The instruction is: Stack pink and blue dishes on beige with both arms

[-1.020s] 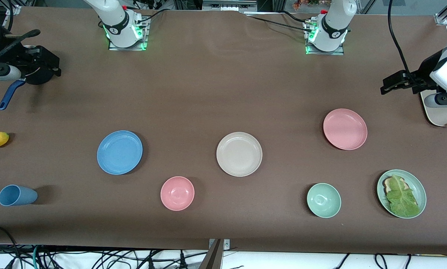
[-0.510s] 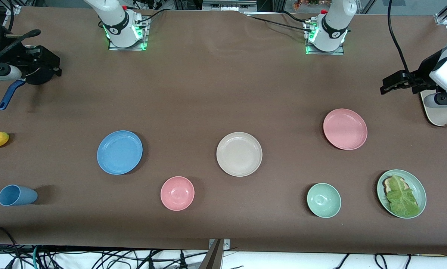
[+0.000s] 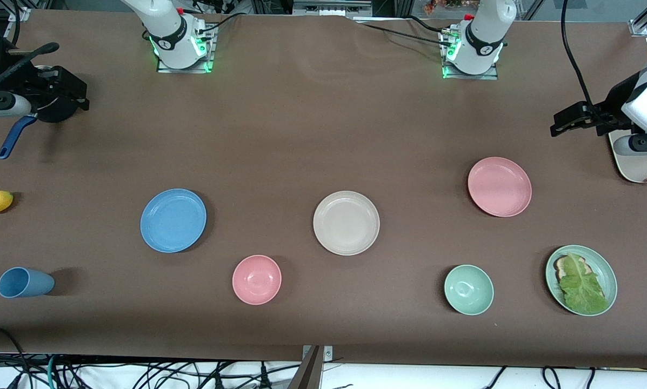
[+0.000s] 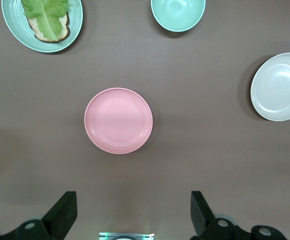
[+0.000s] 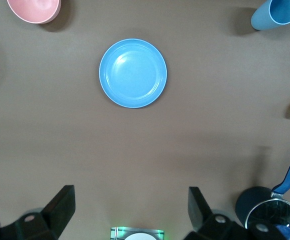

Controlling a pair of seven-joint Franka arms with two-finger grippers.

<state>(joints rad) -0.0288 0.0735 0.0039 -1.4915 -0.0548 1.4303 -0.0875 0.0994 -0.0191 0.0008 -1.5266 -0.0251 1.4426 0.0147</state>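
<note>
On the table, pink plate [image 3: 499, 186], blue plate [image 3: 173, 220] and beige plate [image 3: 346, 222] lie apart, nothing stacked; left gripper [image 4: 130, 215] and right gripper [image 5: 130, 212] hang open-jawed, empty

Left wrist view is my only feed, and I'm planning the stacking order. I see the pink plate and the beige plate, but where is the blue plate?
Observer: The blue plate lies flat on the table, beside the beige plate toward the right arm's end, apart from it.
Operator: Is the right end effector ready for it?
Observer: The right end effector is open and empty, up over the right arm's end of the table near a saucepan.
Operator: Anything close to the blue plate?
Observer: A pink bowl sits nearer the front camera, between the two plates, touching neither.
</note>
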